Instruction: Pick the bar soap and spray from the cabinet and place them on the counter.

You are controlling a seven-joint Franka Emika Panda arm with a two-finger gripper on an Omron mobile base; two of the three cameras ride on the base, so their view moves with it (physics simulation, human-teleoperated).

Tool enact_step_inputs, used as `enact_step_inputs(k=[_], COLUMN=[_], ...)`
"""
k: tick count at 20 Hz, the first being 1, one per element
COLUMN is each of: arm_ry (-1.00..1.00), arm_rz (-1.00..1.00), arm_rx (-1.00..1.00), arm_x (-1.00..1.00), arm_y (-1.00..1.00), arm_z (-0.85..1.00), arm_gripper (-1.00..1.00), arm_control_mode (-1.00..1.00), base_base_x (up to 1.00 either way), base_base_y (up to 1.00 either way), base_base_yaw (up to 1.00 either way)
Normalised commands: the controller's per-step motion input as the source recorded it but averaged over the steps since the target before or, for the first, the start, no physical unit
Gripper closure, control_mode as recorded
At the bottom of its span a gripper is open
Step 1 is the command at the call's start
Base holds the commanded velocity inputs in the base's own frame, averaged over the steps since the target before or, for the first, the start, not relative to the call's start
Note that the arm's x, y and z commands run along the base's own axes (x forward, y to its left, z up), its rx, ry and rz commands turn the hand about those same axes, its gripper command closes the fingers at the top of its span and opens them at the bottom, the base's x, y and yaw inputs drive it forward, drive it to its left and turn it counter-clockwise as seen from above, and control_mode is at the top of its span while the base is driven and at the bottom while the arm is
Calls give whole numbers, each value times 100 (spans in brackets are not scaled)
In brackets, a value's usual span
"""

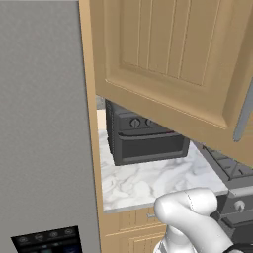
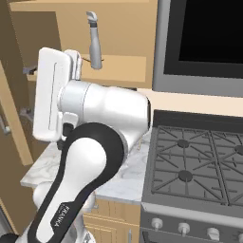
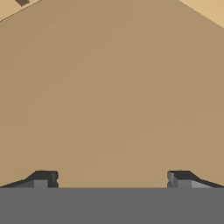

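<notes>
The white Franka arm with dark joints (image 2: pixel 90 142) rises from the base, bends at a bulky elbow and reaches up and to the left, its flat white hand housing standing upright in front of the open light tan wooden wall cabinet (image 2: pixel 118 66). In the hand view, the end effector (image 3: pixel 111 179) has its two small dark fingertips (image 3: pixel 43 178) spread wide, with nothing between them, facing a plain tan wooden surface close ahead.

The right base view looks into the cabinet, where a slim grey spray bottle (image 2: pixel 95 42) stands upright on the shelf, long axis vertical, nozzle head at the top leaning left. The bar soap cannot be made out. That view also shows the dark stove top with grates (image 2: pixel 199 161) and a black-fronted appliance (image 2: pixel 204 33) above it.

The left base view shows the cabinet's grooved panelled door (image 1: pixel 168 59) swung open overhead with its long grey bar handle (image 1: pixel 245 116). Beneath it, a dark boxy toaster oven (image 1: pixel 143 138) stands on the white, grey-veined marble tabletop (image 1: pixel 143 183), beside a tall grey refrigerator (image 1: pixel 44 123).
</notes>
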Motion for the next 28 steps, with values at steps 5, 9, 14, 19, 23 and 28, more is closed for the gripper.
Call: enact_step_inputs(k=[5, 9, 14, 19, 23, 28], arm_ry=[-10, -10, -7, -2, 0, 0], arm_rz=[-6, -15, -15, -14, -14, -13], arm_rx=[0, 0, -1, -3, -3, -1], arm_x=[-33, -15, 0, 0, 0, 1], arm_y=[48, 57, 59, 59, 58, 33], arm_z=[7, 1, 0, 0, 0, 0], arm_gripper=[-100, -100, -100, -100, -100, -100], arm_control_mode=[-100, -100, -100, -100, -100, -100], base_base_x=[0, 0, 0, 0, 0, 0], base_base_y=[0, 0, 0, 0, 0, 0], base_base_yaw=[0, 0, 0, 0, 0, 0])
